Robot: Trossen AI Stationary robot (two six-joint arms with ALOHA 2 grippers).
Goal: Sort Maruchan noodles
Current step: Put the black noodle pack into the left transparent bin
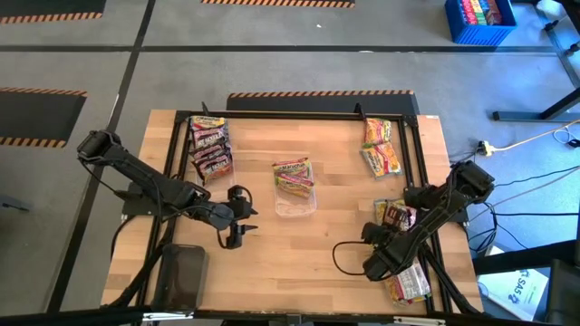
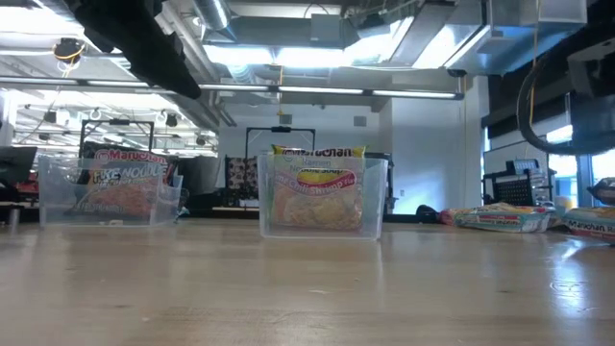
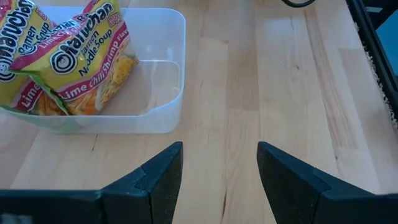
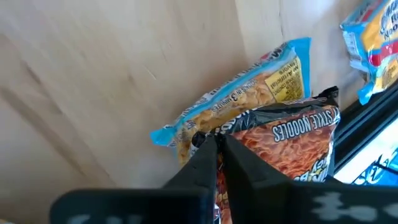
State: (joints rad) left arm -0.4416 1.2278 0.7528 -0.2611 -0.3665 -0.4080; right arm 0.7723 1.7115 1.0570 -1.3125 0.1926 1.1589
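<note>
One dark packet (image 4: 292, 146) is pinched at its edge by the right gripper (image 4: 217, 149), fingers pressed together on it. Left gripper (image 3: 217, 168) waits with fingers spread, facing the middle tray (image 3: 168, 106)

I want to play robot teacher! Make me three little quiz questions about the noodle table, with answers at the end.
1. True or false: the left gripper is holding a packet.
2. What has the right gripper pinched? A: clear tray. B: dark red packet. C: cable.
3. What words are on the yellow packets in the middle tray?

Key: 1 false, it is open and empty. 2 B. 3 Lime Chili Shrimp.
</note>
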